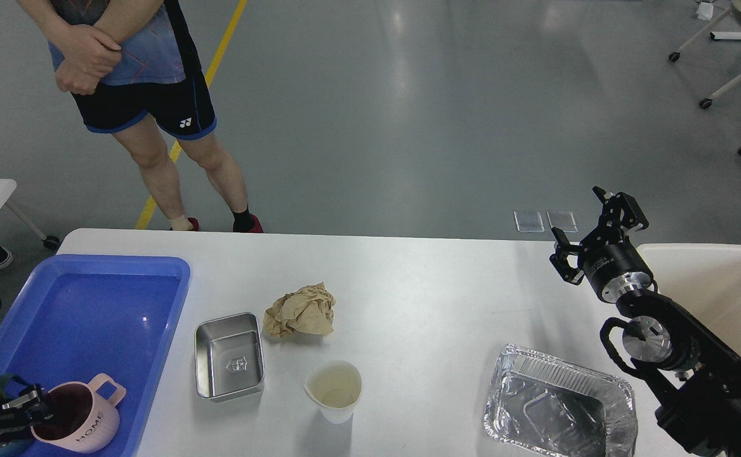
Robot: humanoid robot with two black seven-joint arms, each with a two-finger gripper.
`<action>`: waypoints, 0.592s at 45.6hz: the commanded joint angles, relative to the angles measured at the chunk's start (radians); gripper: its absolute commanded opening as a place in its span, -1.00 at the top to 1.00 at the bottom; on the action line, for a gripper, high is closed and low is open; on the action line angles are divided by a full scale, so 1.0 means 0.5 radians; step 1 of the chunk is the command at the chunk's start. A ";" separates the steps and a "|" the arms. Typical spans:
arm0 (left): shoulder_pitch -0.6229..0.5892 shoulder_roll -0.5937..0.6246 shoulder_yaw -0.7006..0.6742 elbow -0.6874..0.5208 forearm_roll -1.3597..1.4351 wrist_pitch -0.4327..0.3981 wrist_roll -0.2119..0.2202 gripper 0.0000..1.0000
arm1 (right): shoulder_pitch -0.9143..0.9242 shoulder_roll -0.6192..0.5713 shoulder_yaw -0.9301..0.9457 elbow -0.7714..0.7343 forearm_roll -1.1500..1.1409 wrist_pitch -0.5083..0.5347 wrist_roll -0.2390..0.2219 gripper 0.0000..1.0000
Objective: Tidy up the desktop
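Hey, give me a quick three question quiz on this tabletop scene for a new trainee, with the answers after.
1. True or false: the pink mug sits inside the blue tray.
2. Which thing lies nearest the crumpled brown paper? A) the foil tray B) the steel tin C) the cream bin
3. Fill in: the paper cup stands on the white ____.

Key
1. True. The left gripper is at its rim.
2. B. The tin lies just left of the paper on the desktop.
3. desktop. The right gripper hovers open, away from the cup.
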 commanded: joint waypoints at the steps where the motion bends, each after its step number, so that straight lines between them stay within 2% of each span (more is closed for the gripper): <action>1: -0.018 0.000 -0.013 0.000 -0.012 0.001 -0.014 -0.50 | 0.002 0.003 0.000 -0.005 0.000 0.000 0.000 -1.00; 12: -0.033 0.015 -0.099 -0.006 -0.036 -0.051 -0.103 -0.83 | 0.020 0.055 -0.006 -0.085 0.000 0.003 0.000 -1.00; 18: -0.054 0.034 -0.114 -0.031 -0.039 -0.070 -0.106 -0.90 | 0.039 0.076 -0.006 -0.069 0.000 0.003 0.000 -1.00; 27: -0.100 0.086 -0.264 -0.065 -0.119 -0.223 -0.109 -0.93 | 0.048 0.119 -0.006 -0.014 0.006 -0.012 0.000 -1.00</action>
